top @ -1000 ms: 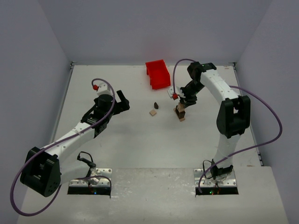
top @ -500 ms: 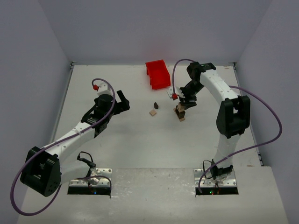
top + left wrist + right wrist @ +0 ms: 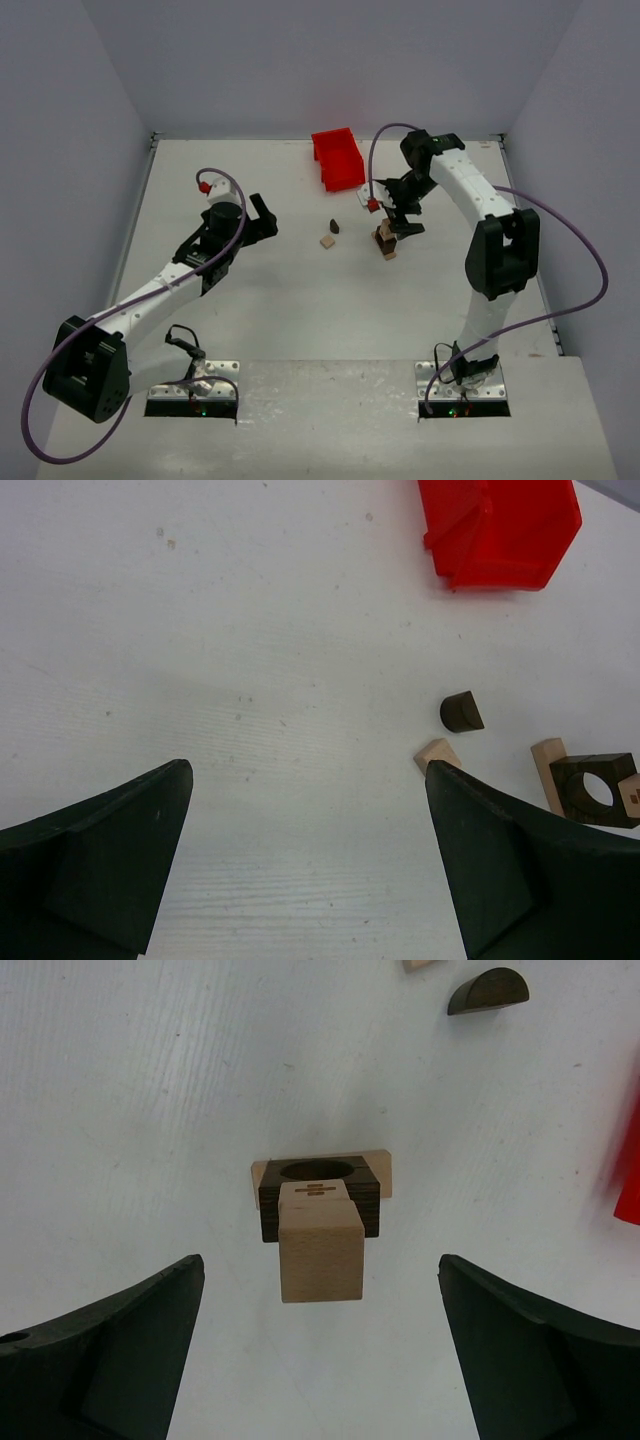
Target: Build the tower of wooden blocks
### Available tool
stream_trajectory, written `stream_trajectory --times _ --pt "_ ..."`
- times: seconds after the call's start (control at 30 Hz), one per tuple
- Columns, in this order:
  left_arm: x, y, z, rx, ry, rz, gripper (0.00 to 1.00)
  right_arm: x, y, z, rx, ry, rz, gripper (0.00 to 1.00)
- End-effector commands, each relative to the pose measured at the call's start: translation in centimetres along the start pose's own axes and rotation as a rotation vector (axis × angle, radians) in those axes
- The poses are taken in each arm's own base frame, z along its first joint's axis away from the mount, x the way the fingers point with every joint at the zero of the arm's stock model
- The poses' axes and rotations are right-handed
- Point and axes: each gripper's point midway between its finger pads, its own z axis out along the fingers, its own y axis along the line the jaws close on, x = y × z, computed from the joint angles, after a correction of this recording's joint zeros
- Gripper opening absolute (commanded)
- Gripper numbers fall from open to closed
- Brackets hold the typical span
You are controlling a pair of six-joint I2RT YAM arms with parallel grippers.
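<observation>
The wood block tower (image 3: 386, 240) stands right of the table's middle. From below it has a pale flat piece, a dark brown block with a round hole (image 3: 320, 1200) and a pale cube (image 3: 320, 1245) on top. My right gripper (image 3: 400, 222) hangs just above it, open. Its fingers are spread wide on either side of the pale cube and do not touch it, as the right wrist view (image 3: 320, 1260) shows. My left gripper (image 3: 266, 217) is open and empty over bare table at the left (image 3: 308, 768). From there the tower (image 3: 590, 785) shows at the right edge.
A dark half-round block (image 3: 335, 226) and a small pale block (image 3: 327, 241) lie loose just left of the tower. A red plastic bin (image 3: 337, 158) sits at the back middle. Grey walls close in the table on three sides.
My right gripper has opened wide and let go of the pale cube, which stays on top of the tower. The left arm has not moved.
</observation>
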Motion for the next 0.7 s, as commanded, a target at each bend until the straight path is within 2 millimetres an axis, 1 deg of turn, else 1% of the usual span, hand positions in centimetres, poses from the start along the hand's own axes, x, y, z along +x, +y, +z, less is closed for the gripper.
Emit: stream_trajectory --times 0.0,0.13,0.17,0.2,0.23,0.27,0.3,0.37,0.4,0.43,0.5,0.6,0.67 --pt "-2.8 -1.4 -1.1 0.047 -0.080 -0.024 1.00 -3.3 -0.8 -4.1 0.137 -0.015 -0.055 0.99" --pt "-3.1 -1.1 -1.6 0.038 -0.095 -0.042 1.00 -6.0 -0.7 -5.8 0.207 -0.048 -0.069 0.99" --pt "-3.3 -1.1 -1.8 0.039 -0.103 -0.049 1.00 -6.5 -1.0 -5.9 0.236 -0.056 -0.057 0.99" --pt "-3.3 -1.0 -1.9 0.035 -0.108 -0.053 1.00 -7.5 -1.2 -6.4 0.270 -0.064 -0.070 0.99" --pt "-3.4 -0.9 -1.9 0.034 -0.110 -0.054 1.00 -8.1 -1.4 -6.1 0.284 -0.070 -0.066 0.99" --pt "-3.7 -0.9 -2.0 0.030 -0.120 -0.067 1.00 -8.7 -1.9 -6.4 0.335 -0.077 -0.049 0.99" --pt "-3.9 -0.9 -2.1 0.025 -0.127 -0.075 1.00 -10.0 -2.1 -6.3 0.362 -0.088 -0.055 0.99" --pt "-3.4 -0.4 -2.2 0.004 -0.109 -0.073 1.00 -12.1 -2.5 -6.6 0.433 -0.105 -0.057 0.99" --pt "-3.5 -0.3 -2.2 -0.006 -0.112 -0.084 1.00 -13.5 -3.4 -6.3 0.493 -0.124 -0.030 0.99" --pt "-3.6 -0.1 -2.2 -0.015 -0.115 -0.088 1.00 -13.8 -4.0 -6.8 0.541 -0.142 -0.001 0.99" --pt "-3.7 0.4 -2.3 -0.050 -0.120 -0.105 1.00 -16.8 -5.3 -7.6 0.620 -0.258 0.077 0.99" --pt "-3.9 0.7 -2.4 -0.069 -0.127 -0.114 1.00 -18.2 -7.1 -8.9 0.699 -0.382 0.280 0.99" --pt "-3.9 0.9 -2.6 -0.073 -0.128 -0.115 1.00 -19.0 -8.0 -9.3 0.706 -0.467 0.439 0.99"
